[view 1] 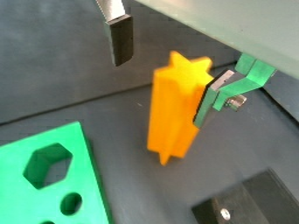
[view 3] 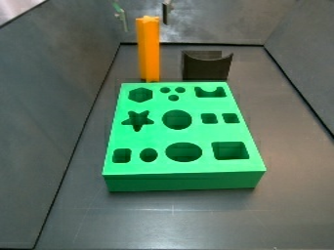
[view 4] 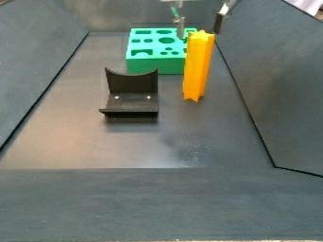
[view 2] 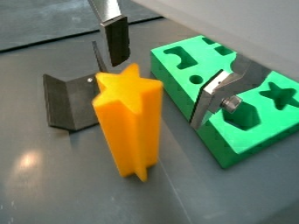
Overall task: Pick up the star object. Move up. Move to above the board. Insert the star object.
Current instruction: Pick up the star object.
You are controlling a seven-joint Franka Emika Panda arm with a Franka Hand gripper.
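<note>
The star object (view 1: 176,105) is a tall orange prism standing upright on the dark floor, beside the green board (view 3: 177,132). It shows in both wrist views (view 2: 128,122) and both side views (view 3: 148,49) (view 4: 198,64). My gripper (view 1: 172,66) is open and empty just above the star's top, with one finger (view 1: 121,39) on either side of it. The gripper also shows in a wrist view (view 2: 163,66) and at the upper edge of both side views (view 3: 143,12) (view 4: 199,14). The board's star hole (view 3: 136,120) is uncovered.
The dark fixture (view 3: 205,64) stands on the floor beside the star and behind the board; it also shows in a side view (view 4: 128,92) and a wrist view (view 2: 65,101). Sloping dark walls (view 4: 252,85) close in the floor on both sides.
</note>
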